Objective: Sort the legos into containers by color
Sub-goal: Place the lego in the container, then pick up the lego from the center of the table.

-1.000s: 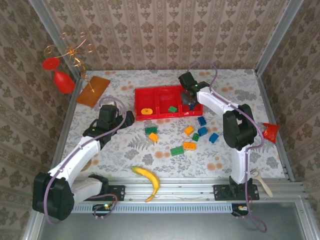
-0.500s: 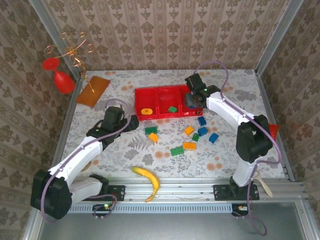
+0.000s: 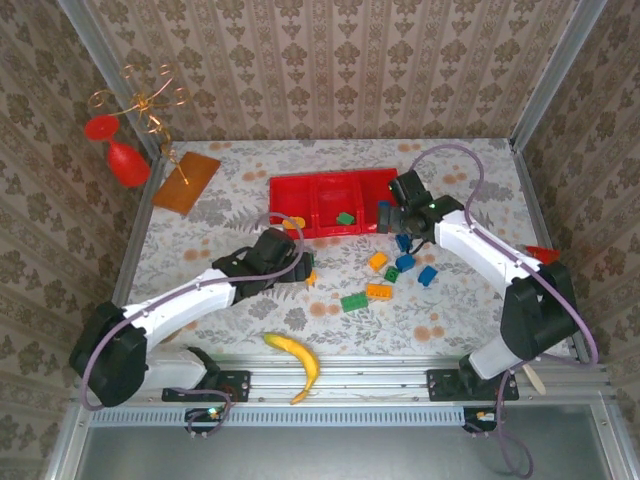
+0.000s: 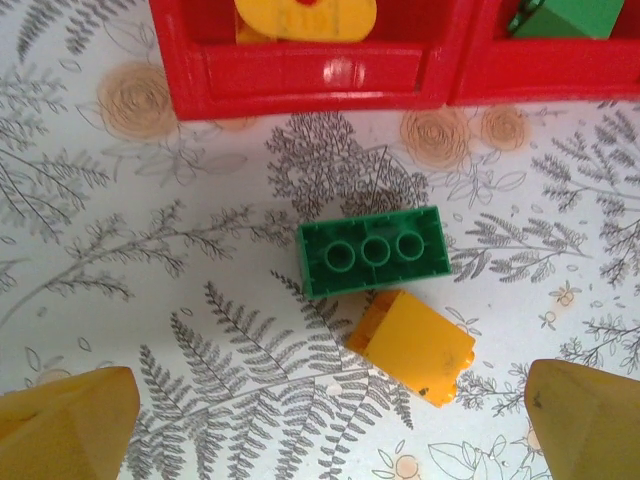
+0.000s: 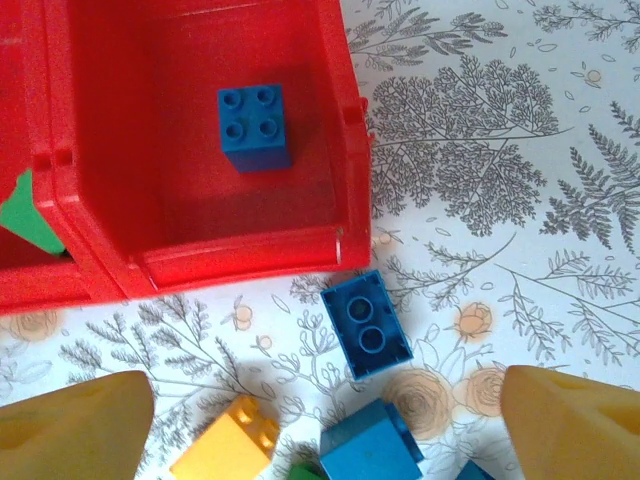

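Red plastic three-compartment tray [image 3: 320, 178], one piece per compartment:
- Left: orange round piece [image 4: 305, 15]
- Middle: green brick [image 3: 345, 217]
- Right: blue square brick [image 5: 255, 127]

Loose on the floral table [image 3: 200, 210]:
- three blue bricks [image 3: 404, 263]
- three orange bricks [image 3: 379, 292]
- three green bricks [image 3: 353, 302]

Left gripper [image 4: 320, 425]: fingers wide apart, empty, over one green and one orange brick. Right gripper [image 5: 325, 430]: fingers wide apart, empty, over the loose blue bricks.

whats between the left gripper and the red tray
In the left wrist view, a green brick and an orange brick lie between the left gripper and the red tray.
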You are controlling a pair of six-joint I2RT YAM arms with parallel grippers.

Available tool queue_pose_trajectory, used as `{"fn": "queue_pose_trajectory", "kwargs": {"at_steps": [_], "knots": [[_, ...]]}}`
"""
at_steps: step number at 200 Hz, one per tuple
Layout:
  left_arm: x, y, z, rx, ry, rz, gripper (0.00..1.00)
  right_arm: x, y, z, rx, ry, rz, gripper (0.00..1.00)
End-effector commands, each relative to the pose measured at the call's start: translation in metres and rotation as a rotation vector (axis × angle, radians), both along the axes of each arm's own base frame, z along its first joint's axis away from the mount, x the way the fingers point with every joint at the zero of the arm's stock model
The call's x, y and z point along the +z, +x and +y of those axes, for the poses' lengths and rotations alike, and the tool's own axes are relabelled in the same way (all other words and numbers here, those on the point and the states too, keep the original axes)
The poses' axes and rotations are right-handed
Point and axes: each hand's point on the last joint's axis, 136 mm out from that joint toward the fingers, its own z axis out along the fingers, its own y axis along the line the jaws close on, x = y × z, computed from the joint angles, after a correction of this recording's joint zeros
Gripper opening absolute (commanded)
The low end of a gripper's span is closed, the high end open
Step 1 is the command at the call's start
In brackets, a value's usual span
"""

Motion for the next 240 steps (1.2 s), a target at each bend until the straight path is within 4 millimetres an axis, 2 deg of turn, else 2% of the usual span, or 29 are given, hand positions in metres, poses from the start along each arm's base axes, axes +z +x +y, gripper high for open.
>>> {"fn": "queue_pose_trajectory", "kwargs": {"at_steps": [1,56,171,201,240], "knots": [[0.002,0.001,-0.006,0.042,-0.003,0.007,1.0,0.002,-0.01,-0.006,-0.037,0.006,-0.005,1.0],[-0.008,-0.002,-0.025,0.006,0.037,0.025,1.0,-0.005,-0.013,-0.011,-0.06,-0.007,0.017,1.0],[-0.026,0.006,-0.042,-0.023,0.094,0.054,1.0,-0.013,-0.012,-0.016,-0.084,-0.024,0.029,1.0],[-0.026,0.015,-0.043,-0.015,0.125,0.039,1.0,-0.014,-0.012,-0.016,-0.086,-0.021,0.032,1.0],[-0.041,0.018,-0.035,0.002,0.173,0.08,1.0,-0.013,-0.013,-0.016,-0.087,-0.02,0.028,1.0]]}}
